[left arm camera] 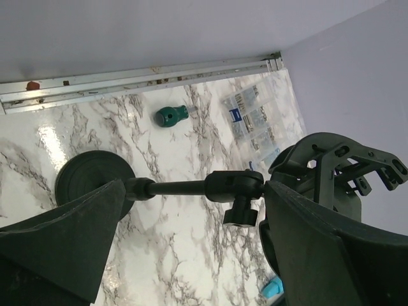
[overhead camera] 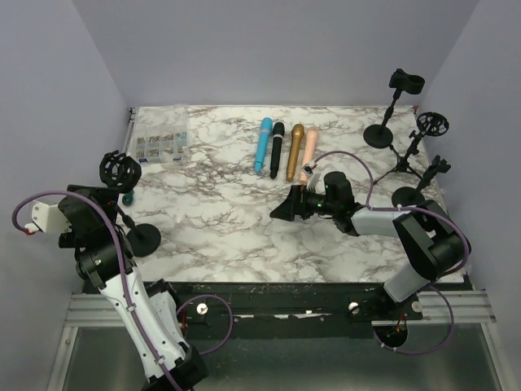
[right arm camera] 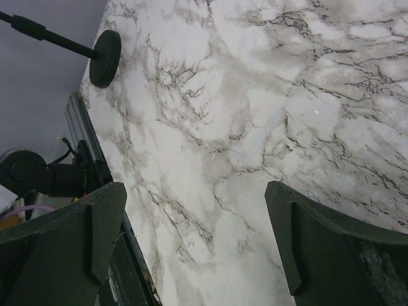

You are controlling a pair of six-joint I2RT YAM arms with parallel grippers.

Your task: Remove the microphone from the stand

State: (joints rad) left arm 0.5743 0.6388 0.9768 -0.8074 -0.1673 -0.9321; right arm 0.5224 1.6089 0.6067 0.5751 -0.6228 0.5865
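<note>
**Desk, overhead and wrist views.**

- **Container:** a clear organiser box sits at the far left corner. Its compartments hold small parts too tiny for me to identify.
- **Microphones:** blue microphone, black microphone, gold microphone and pink microphone lie side by side on the desk, mid-far, none on a stand.
- **Left fingers:** spread wide, gripping nothing. The rod of the left stand crosses the gap between them.
- **Right fingers:** wide over bare marble, holding nothing.
- **Hard to read:** the shock mount is a dark cage, partly behind one finger — I cannot tell whether anything sits inside. A small green item lies beyond the stand's base — too foreshortened to name.
- **Far right:** three more stands.
</note>
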